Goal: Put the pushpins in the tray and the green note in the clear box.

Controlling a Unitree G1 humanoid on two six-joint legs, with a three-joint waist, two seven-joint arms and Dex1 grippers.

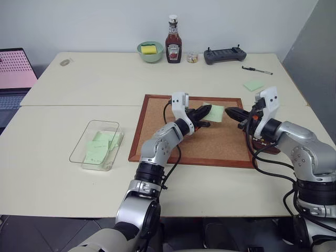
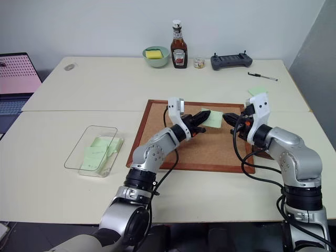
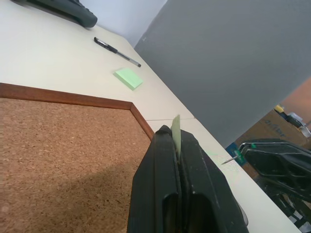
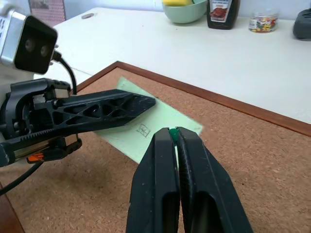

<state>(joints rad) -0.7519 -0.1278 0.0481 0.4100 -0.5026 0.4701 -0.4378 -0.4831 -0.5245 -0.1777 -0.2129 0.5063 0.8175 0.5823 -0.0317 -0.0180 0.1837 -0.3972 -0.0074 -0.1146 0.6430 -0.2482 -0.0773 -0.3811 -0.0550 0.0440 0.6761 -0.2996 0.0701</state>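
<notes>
Holding the green note point(image 4: 160, 121) by one edge, the left gripper point(image 1: 206, 114) sits at frame centre above the cork board point(image 1: 220, 144), fingers pressed together on the paper. Facing it from the right of the frame, the right gripper point(image 1: 231, 112) is clamped on a pushpin point(image 3: 232, 158): a green head shows between its fingertips in the right wrist view, and the left wrist view shows the metal point sticking out toward the note.

Governing relation: the tray point(image 1: 265, 145) lies just below and right of the right gripper, at the board's right edge, largely hidden behind that arm. The right arm is clearly the nearer one. The likely next move is a short swing down and right, then release.

The clear box point(image 1: 100, 144) sits at centre left, well apart from the note, long axis running up and down the frame, with pale-green slips already inside. The left arm is the nearer one; carrying the note there means travel leftward across the board's wooden frame.

Surroundings:
- Green sticky-note pad point(image 1: 254, 85), upper right, beyond the board.
- Pen point(image 1: 257, 70) and black controller point(image 1: 224, 54), upper right.
- Ketchup bottle point(image 1: 173, 41) and green bowl point(image 1: 150, 51), top centre.
- Laptop point(image 1: 14, 73), far left.

Obstruction: the grippers stand tip to tip, near each other; the note hangs between them and could snag.
</notes>
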